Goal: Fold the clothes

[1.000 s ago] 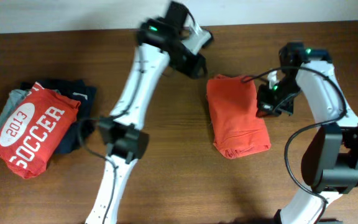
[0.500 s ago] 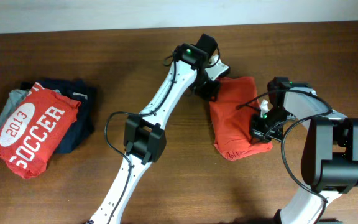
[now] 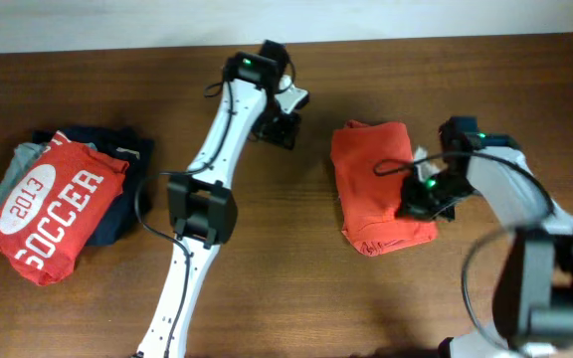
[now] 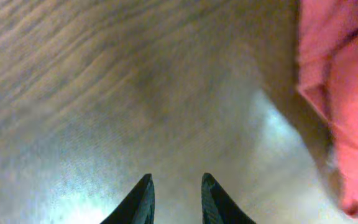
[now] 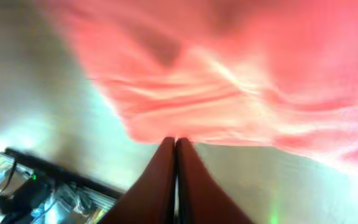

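Note:
The orange-red T-shirt point(image 3: 378, 184) lies folded into a compact rectangle on the wooden table, right of centre, with its print hidden. My left gripper point(image 3: 285, 127) hovers over bare wood just left of the shirt's far corner. In the left wrist view the gripper point(image 4: 174, 186) is open and empty, and the shirt point(image 4: 347, 93) is at the right edge. My right gripper point(image 3: 413, 206) is at the shirt's near right edge. In the right wrist view the gripper point(image 5: 175, 142) is shut, its tips above the shirt's point(image 5: 229, 62) hem. No cloth shows between the fingers.
A folded red shirt printed "2013 SOCCER" point(image 3: 53, 204) lies on a dark navy garment point(image 3: 127, 164) at the far left, with grey cloth point(image 3: 6, 177) under it. A black base with cables point(image 5: 36, 186) shows behind the right gripper.
My left gripper came down to the shirt's far left corner, then pulled back to the left, off the cloth. My right gripper moved down along the shirt's right side to its near right edge.

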### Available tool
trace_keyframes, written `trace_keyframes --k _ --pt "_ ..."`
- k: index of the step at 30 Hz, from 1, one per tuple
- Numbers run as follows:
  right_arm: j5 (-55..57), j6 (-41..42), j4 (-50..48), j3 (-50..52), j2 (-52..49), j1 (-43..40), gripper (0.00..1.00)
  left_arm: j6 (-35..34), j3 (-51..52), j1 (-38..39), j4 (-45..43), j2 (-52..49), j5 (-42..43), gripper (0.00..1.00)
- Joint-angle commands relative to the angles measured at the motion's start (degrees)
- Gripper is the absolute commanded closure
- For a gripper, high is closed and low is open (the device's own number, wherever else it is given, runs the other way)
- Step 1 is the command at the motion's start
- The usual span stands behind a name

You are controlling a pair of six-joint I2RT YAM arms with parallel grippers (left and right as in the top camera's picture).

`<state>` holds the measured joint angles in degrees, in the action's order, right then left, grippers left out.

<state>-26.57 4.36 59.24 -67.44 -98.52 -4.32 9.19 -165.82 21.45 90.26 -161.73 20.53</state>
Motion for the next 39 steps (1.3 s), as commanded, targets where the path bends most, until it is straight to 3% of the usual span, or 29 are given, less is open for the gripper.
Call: trace_keyframes --k 1,6,14,20,26,29,38,39 --pt "-7.4 -4.7 -3.6 -0.5 6.7 -0.3 0.95 -0.6 -2.4 0.8 0.8 5.5 11.4 0.73" --pt "-1.2 5.4 -13.9 -0.5 8.0 -0.3 0.95 -0.7 -1.9 3.5 1.1 6.1 17.7 0.68" --pt "2.2 12.3 -25.3 -0.5 -0.3 -0.3 0.95 -0.5 2.5 9.9 -1.0 6.1 13.7 0.68" --pt "1.4 18.4 -29.2 -0.5 -6.8 -0.2 0.96 -1.8 11.6 13.1 -3.3 6.1 12.2 0.69" --pt "1.8 23.0 -35.0 -0.5 -11.7 -0.3 0.96 -4.2 23.2 14.1 -3.4 6.1 12.3 0.71" --pt "2.3 25.6 -40.1 -0.5 -13.6 -0.3 0.96 -4.2 27.4 14.1 -2.7 6.1 12.3 0.76" --pt "4.4 32.2 -54.3 -0.6 -15.8 -0.4 0.95 -3.5 28.6 13.9 0.6 6.2 12.0 0.77" --pt "3.5 32.2 -55.6 -0.8 -15.7 -0.7 0.9 -3.5 28.5 13.7 1.0 6.2 11.7 0.77"
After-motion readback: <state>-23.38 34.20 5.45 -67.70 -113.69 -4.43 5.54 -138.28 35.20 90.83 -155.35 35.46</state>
